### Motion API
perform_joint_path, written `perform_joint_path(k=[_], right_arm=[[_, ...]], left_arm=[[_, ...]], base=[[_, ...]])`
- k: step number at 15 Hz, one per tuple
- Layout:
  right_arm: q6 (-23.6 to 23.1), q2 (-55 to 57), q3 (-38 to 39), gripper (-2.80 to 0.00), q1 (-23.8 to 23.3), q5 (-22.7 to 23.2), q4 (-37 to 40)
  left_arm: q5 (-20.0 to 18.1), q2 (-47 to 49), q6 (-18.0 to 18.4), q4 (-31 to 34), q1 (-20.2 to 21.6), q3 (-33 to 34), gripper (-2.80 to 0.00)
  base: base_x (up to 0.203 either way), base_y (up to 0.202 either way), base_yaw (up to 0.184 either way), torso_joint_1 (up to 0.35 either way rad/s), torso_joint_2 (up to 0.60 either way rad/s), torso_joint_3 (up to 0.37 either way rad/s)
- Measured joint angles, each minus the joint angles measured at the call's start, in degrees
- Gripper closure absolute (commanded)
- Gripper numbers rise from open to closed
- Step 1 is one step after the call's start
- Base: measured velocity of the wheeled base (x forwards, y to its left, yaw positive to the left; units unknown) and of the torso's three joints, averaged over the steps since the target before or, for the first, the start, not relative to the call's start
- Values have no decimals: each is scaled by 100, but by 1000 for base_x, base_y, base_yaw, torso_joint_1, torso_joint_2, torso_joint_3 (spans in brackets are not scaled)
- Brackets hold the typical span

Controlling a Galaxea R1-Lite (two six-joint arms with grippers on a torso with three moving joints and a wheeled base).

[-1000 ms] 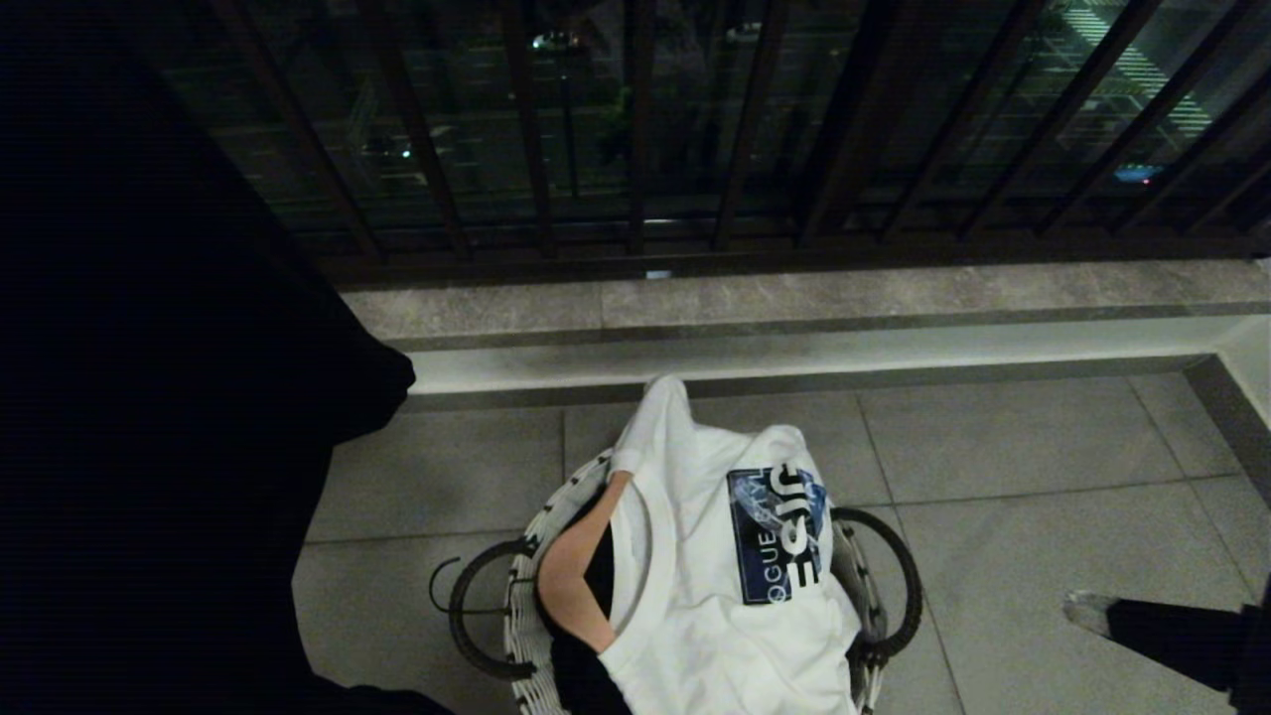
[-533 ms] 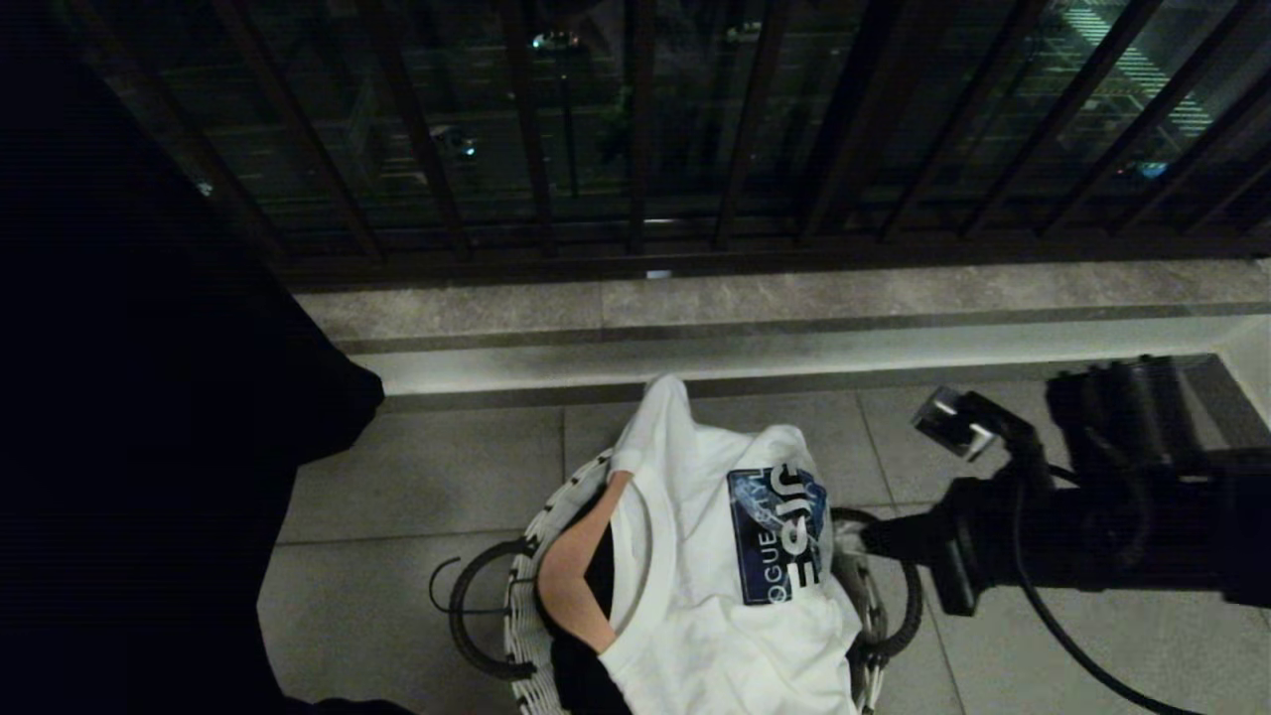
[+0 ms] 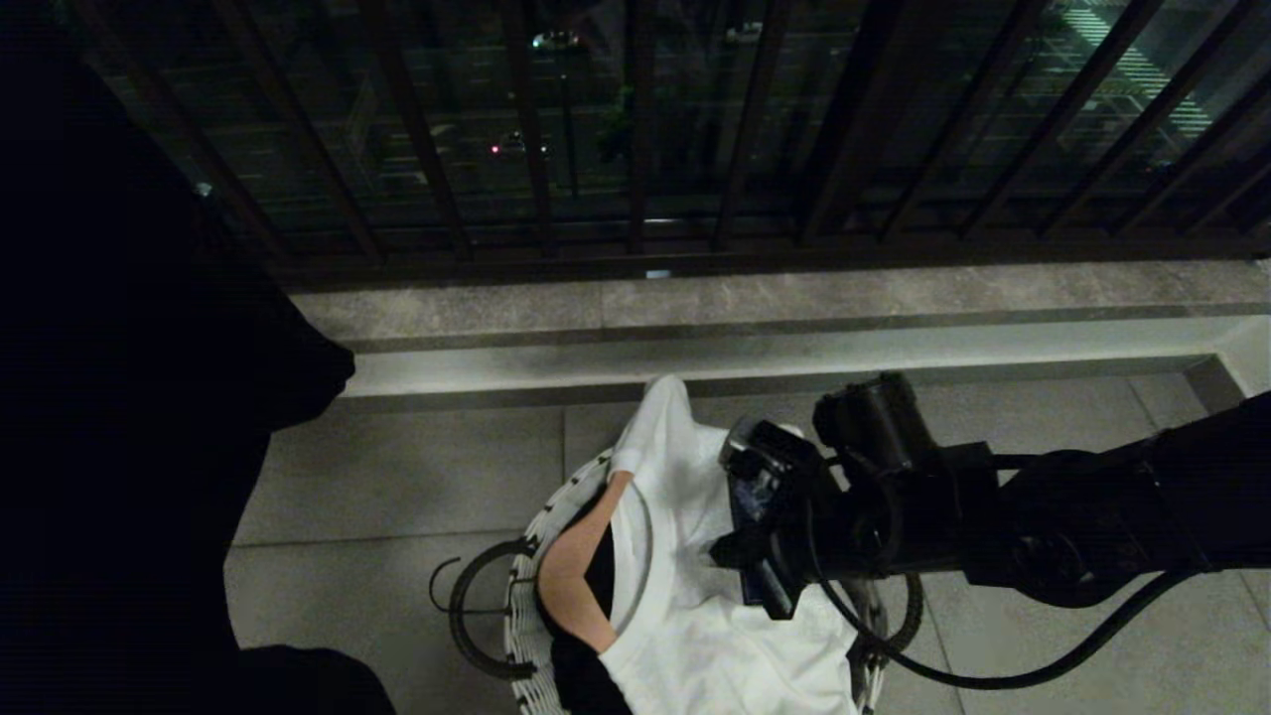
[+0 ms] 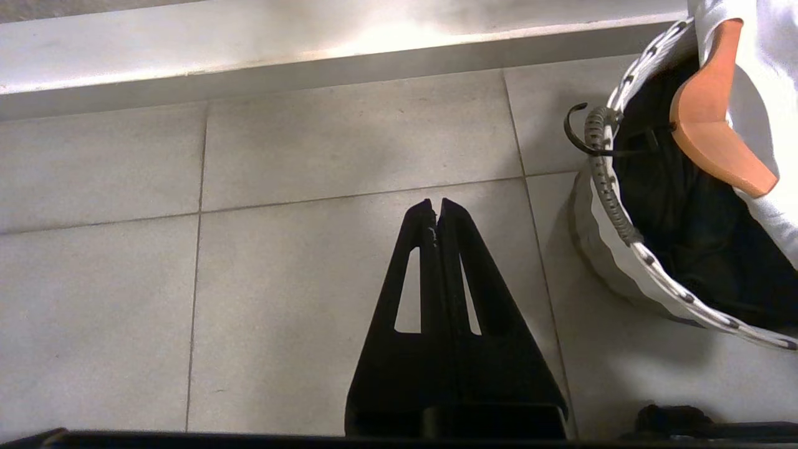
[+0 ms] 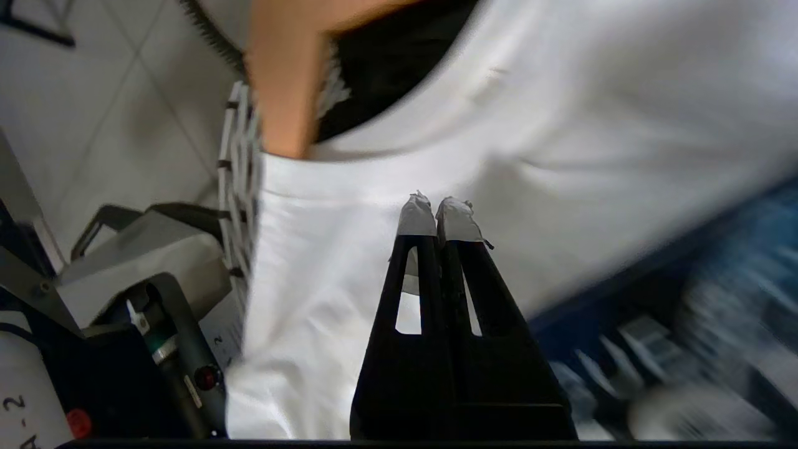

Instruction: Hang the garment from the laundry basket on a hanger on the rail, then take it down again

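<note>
One basket [image 3: 526, 586], one white garment [image 3: 685, 636] — one hanger [image 3: 571, 581]

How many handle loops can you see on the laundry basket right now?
2: one dark loop on the basket's left side, and one on its right side, mostly hidden behind the right arm. Others may be hidden under the white shirt.

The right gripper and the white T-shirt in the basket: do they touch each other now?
Cannot tell. In the right wrist view the shut right gripper points at the white T-shirt, but no gap or contact shows plainly there.
</note>
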Motion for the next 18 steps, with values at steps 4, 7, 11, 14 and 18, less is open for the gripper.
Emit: perform_joint_path(k=[4,7,11,14,18], right_arm=[[2,302,-242,0,620,-423,2],[2,582,-563,0,1040,-819,-4],[-187,855,-754,-280,1316,-1236,-101],[-267,1064,-830,-280,1401,-1357,-362],[-346,1413,-1145,-280,1563,-1604,-456]], left_arm=[[0,0,0,0,0,0,0],[0,0,0,0,0,0,0],[0,0,4,0,0,0,0],[-1,0,5,0,0,0,0],[-2,0,2,1,0,0,0]], base=[[0,0,0,0,0,0],[0,0,0,0,0,0],[0,0,0,0,0,0],[0,0,0,0,0,0],[0,0,0,0,0,0]])
